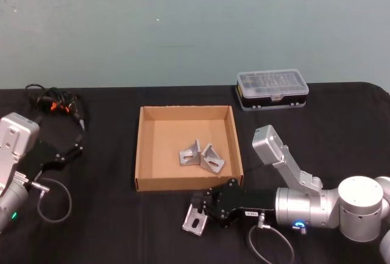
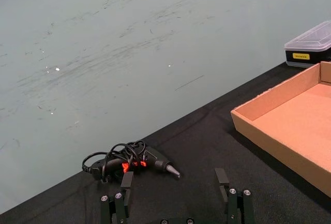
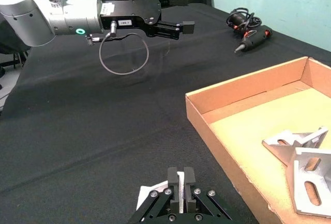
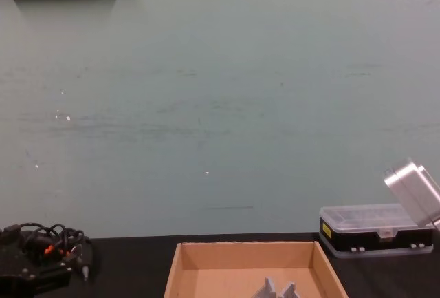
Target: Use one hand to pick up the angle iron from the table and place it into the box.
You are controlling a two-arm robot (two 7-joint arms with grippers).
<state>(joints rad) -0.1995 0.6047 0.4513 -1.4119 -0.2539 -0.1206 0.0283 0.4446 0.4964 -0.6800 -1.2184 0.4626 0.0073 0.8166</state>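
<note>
The right gripper (image 1: 196, 210) is low over the table (image 1: 109, 215), just in front of the near wall of the box (image 1: 141, 154), its arm reaching in from the robot's right. Its fingers are pressed together on the angle iron (image 1: 194, 222), and in the right wrist view the two fingertips (image 3: 176, 178) pinch a thin upright flange while the rest of the pale metal piece (image 3: 151, 194) sticks out to one side below them. I cannot tell whether the piece rests on the table or hangs just clear of it. Inside the box lie two more angle irons (image 1: 201, 155), side by side and touching, a little toward the robot's right of the middle (the chest view catches just their tops (image 4: 278, 288) above the bottom edge). The left gripper (image 1: 73, 149) hangs over the robot's left part of the table, well apart from the box, with its fingers (image 2: 126, 181) spread wide and nothing between them. Beyond it, near the far edge, lies a small power tool with a coiled cable (image 1: 53, 101). A black case with a clear lid (image 1: 272, 87) stands behind the box's far right corner.
</note>
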